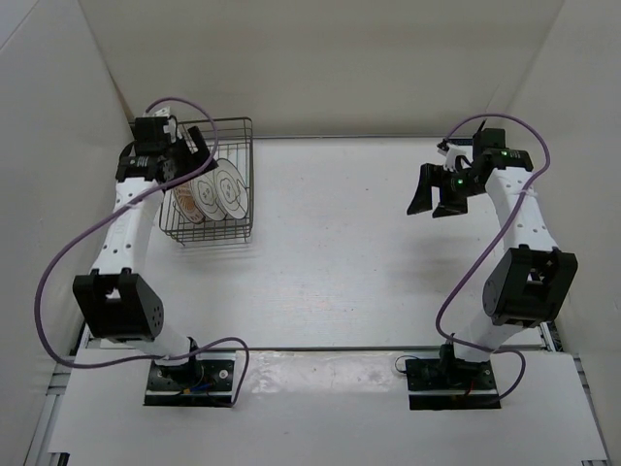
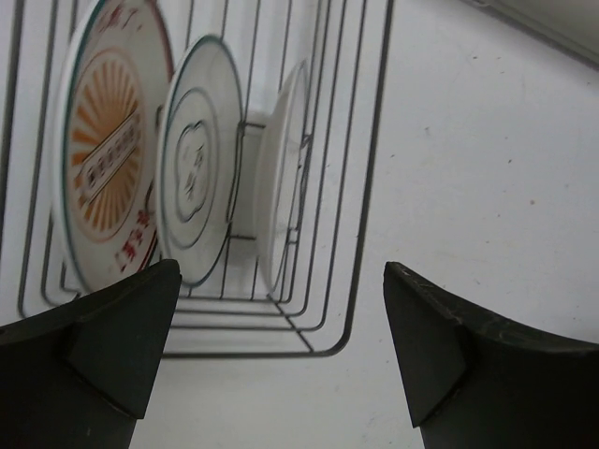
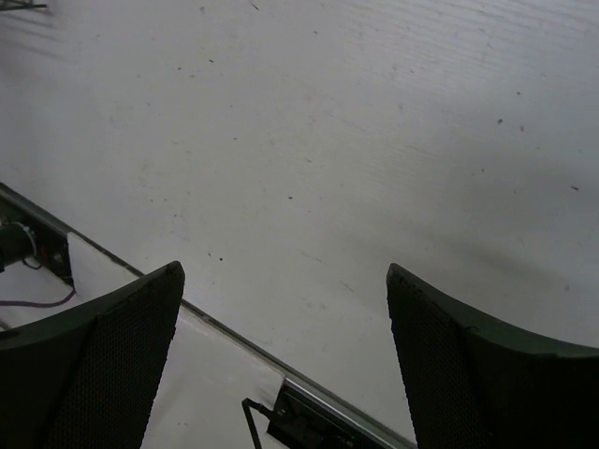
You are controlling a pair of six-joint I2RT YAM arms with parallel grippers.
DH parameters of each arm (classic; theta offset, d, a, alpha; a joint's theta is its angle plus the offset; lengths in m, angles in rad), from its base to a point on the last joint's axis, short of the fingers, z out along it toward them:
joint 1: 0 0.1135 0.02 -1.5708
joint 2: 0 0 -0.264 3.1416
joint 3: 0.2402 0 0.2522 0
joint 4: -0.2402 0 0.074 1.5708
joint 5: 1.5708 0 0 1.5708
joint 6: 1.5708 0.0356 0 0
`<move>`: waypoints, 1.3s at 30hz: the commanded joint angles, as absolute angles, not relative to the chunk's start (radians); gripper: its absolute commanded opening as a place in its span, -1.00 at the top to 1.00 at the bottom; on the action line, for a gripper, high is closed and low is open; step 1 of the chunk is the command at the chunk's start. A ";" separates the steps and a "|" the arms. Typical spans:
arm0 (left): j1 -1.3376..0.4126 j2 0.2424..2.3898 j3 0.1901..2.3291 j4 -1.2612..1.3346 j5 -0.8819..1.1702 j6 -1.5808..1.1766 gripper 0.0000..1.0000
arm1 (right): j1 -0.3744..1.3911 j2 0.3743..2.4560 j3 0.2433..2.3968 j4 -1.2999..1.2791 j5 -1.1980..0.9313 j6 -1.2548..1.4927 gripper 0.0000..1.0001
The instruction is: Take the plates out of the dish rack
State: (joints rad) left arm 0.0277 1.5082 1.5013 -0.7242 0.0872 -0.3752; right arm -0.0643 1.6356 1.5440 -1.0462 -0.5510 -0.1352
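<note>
The plates look glossy, the dish rack dark metal wire

Characters printed on the orange plate, centre band and lower rim; too blurred to read.

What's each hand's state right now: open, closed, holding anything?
Left hand: open, holding nothing, at the dish rack.
Right hand: open, holding nothing, above the table.
</note>
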 commanded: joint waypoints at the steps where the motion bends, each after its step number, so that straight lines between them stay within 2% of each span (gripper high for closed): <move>1: 0.003 1.572 1.615 -0.707 0.112 -0.357 -1.00 | -0.054 1.591 1.542 -1.071 -0.439 -0.101 -0.80; 8: -0.077 1.699 1.696 -0.676 0.051 -0.338 -0.96 | -0.049 1.571 1.517 -1.071 -0.469 -0.155 -0.80; 10: -0.087 1.716 1.703 -0.681 0.003 -0.331 -0.83 | -0.051 1.569 1.509 -1.060 -0.480 -0.144 -0.80; 21: -0.138 1.832 1.740 -0.640 -0.176 -0.226 -0.50 | -0.048 1.582 1.519 -1.045 -0.517 -0.193 -0.80; 25: -0.147 1.858 1.759 -0.633 -0.184 -0.204 -0.40 | -0.051 1.589 1.526 -1.045 -0.519 -0.204 -0.80; 31: -0.161 1.893 1.778 -0.637 -0.210 -0.161 0.10 | -0.049 1.605 1.531 -1.046 -0.512 -0.209 -0.80; 38: -0.186 1.894 1.767 -0.621 -0.276 -0.101 0.34 | -0.048 1.631 1.552 -1.045 -0.515 -0.207 -0.80; 39: -0.192 1.894 1.764 -0.618 -0.284 -0.098 0.43 | -0.048 1.634 1.551 -1.045 -0.515 -0.207 -0.80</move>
